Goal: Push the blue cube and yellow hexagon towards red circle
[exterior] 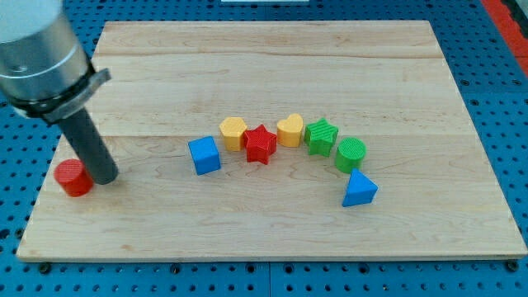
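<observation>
The blue cube (205,155) sits left of the board's middle. The yellow hexagon (233,131) lies just up and right of it, touching the red star (260,144). The red circle (73,177), a short cylinder, stands near the board's left edge. My tip (105,176) rests on the board right beside the red circle, on its right side, far to the left of the blue cube.
A yellow heart (289,129), a green star (321,136), a green circle (351,153) and a blue triangle (359,190) curve away to the right of the red star. The wooden board (272,58) lies on a blue perforated table (503,99).
</observation>
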